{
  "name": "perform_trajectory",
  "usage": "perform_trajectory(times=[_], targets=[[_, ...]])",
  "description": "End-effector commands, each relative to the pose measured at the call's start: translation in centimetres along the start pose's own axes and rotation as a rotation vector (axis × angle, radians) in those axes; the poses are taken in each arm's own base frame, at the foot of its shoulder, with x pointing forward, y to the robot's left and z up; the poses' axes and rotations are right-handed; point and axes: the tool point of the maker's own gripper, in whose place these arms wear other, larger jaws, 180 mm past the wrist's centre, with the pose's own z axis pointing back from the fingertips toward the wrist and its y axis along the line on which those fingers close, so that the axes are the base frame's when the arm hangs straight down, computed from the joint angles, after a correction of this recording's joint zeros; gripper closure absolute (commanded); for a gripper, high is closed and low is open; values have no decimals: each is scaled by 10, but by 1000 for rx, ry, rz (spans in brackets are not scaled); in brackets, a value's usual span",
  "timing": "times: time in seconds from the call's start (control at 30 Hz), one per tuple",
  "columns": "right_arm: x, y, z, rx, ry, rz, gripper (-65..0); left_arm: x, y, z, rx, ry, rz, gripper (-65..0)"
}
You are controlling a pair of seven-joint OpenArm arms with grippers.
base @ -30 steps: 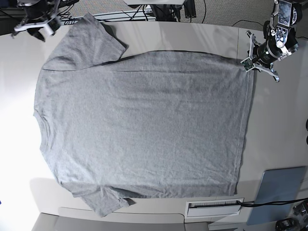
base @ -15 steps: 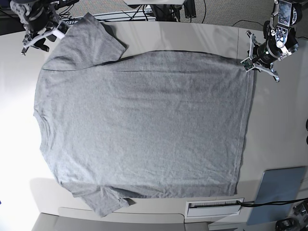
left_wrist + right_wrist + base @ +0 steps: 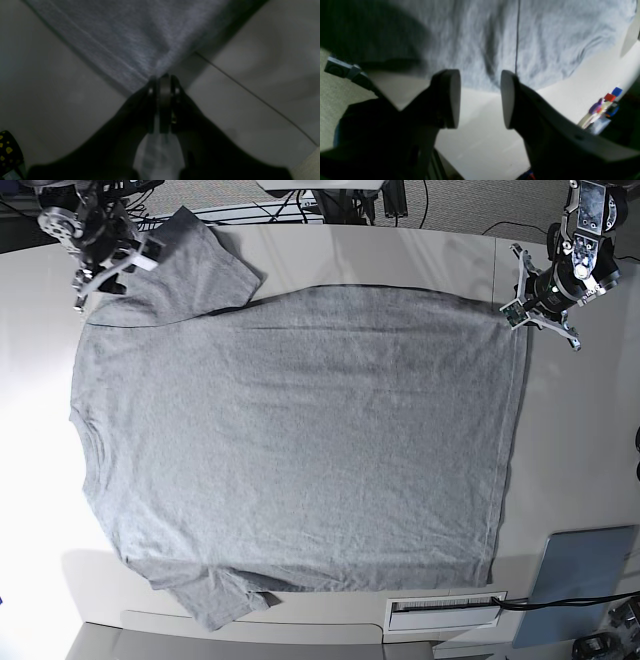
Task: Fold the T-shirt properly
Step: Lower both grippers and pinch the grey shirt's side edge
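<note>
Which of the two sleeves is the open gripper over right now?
The far sleeve, at the base view's top left; the right gripper, fingers apart, is at its outer edge. The near sleeve at bottom has no gripper nearby.

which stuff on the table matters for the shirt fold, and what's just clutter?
Part of the job:
- grey T-shirt, spread flat on the table
- left pincer, shut on the T-shirt's hem corner
- right pincer, open over the sleeve edge

Lying about:
- blue-grey pad, table's near corner
- white slotted box with a cable, by the hem
</note>
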Motion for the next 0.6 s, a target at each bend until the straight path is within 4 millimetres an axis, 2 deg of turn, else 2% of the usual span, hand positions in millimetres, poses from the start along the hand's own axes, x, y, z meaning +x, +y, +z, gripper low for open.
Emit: perform_trajectory(times=[0.0,0.1,0.27,0.33,0.47,0.57], targets=[[2,-7,1,-20,0,14,-261,-7,0,2,-10,32,-21,0],[5,-8,-2,-21,11,23,-261,-8,0,2,-10,33,-21,0],[-13,-17,0,-23,76,73,-261,-8,0,2,-10,33,-21,0],[-14,-18,0,-20,74,72,-261,-8,0,2,-10,33,-21,0],[-10,-15,-1,-4,49,47,-261,-8,0,2,-10,33,-21,0],[-23,-4,-9,31,76,35,-261,-8,0,2,-10,33,-21,0]])
